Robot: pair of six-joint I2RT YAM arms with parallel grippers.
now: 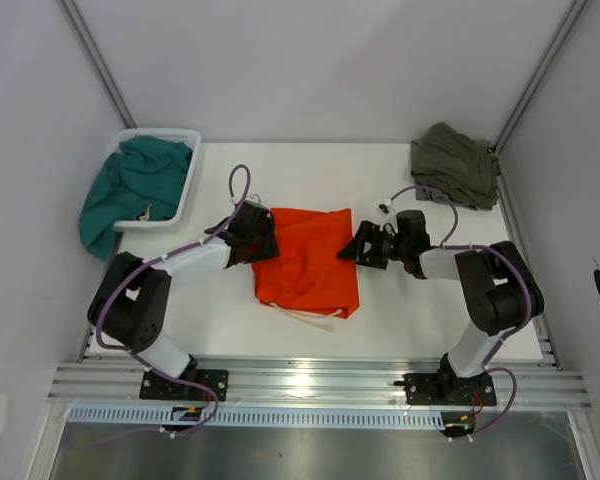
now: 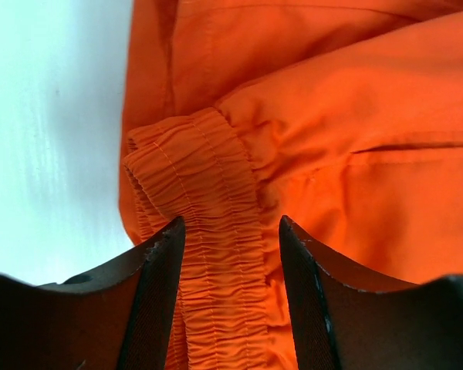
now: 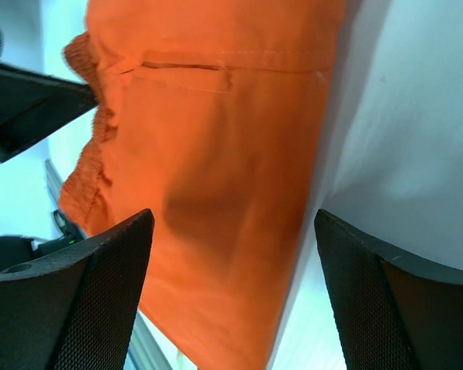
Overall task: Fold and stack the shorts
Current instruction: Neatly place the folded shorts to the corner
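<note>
My two arms are bolted to the metal rail [image 1: 310, 382] at the near edge of the desk [image 1: 410, 315], and both reach inward toward the middle. Just past the rail, a pale drawstring [image 1: 310, 317] trails out from the near edge of the orange shorts [image 1: 308, 262], which lie flat in the centre of the desk as a roughly rectangular shape.

My left pincer [image 2: 230, 231] sits at the shorts' far left corner. Its fingers stand about half apart, with the gathered waistband [image 2: 208, 185] running up between them. The ruched band leaves a gap beside the right finger, so I don't read this as a grip on the waistband. Just beyond my fingertips the band bunches into a raised curl. Bare desk shows to the left of it.

My right pincer [image 3: 233, 220] is at the shorts' right edge, opposite the left one. Its fingers are spread wide and hold nothing. The orange cloth lies beyond and between them, its straight edge running toward the right finger, with white desk to the right of that edge. A stitched pocket slit [image 3: 181, 68] crosses the cloth further on.

At the far left corner stands a white basket [image 1: 187, 185] with a teal garment [image 1: 130, 195] heaped in it and spilling over its left side. At the far right corner an olive-green garment [image 1: 455, 162] lies bunched on the desk, well apart from the orange shorts.
</note>
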